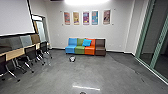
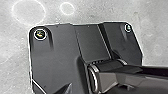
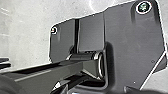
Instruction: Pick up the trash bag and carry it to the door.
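Small item on floor before sofa

Smooth grey concrete floor (image 1: 97,72). Long light-wood table (image 1: 22,51) at left. Blue, green, orange and brown armless sofa (image 1: 100,47) against far wall. Small rounded white-and-dark item (image 1: 72,59), possibly the trash bag, on floor before the sofa's blue end; direction, long axis and contents unclear. Left claw, right claw: state can't be told.

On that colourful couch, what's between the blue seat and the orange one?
The head view shows a green seat there, with a bright blue cushion partly covering it and the orange seat.
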Controlling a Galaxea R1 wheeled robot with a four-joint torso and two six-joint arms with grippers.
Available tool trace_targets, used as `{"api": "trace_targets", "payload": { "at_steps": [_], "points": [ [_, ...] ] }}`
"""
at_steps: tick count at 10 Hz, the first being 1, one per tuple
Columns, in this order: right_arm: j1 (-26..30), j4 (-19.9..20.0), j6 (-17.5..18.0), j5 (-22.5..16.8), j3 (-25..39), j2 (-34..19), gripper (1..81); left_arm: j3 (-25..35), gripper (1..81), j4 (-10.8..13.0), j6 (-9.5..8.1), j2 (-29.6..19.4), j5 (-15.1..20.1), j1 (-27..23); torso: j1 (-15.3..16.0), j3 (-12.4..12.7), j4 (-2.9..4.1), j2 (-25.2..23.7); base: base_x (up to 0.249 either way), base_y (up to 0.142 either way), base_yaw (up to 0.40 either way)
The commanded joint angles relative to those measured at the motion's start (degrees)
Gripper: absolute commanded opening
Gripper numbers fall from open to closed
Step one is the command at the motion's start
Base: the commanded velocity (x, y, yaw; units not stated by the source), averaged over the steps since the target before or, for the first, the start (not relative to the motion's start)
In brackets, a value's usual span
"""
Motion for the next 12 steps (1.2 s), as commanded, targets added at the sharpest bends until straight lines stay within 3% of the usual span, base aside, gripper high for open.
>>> {"api": "trace_targets", "payload": {
  "at_steps": [1, 12],
  "points": [
    [3.96, 0.50, -0.11, -3.10, 0.57, -0.85, 81.1, 0.32, 81.1, 0.19, -0.11, -0.53, 2.46, -4.20, 0.16, 0.00, 0.00, 0.02, 0.132, 0.000, 0.000],
    [3.87, 0.41, -0.20, -3.18, 0.04, -0.67, 81.1, 0.49, 81.1, 0.19, -0.11, -0.36, 2.11, -4.20, 0.26, -0.05, 0.00, 0.07, 0.148, 0.000, 0.000]
  ]
}}
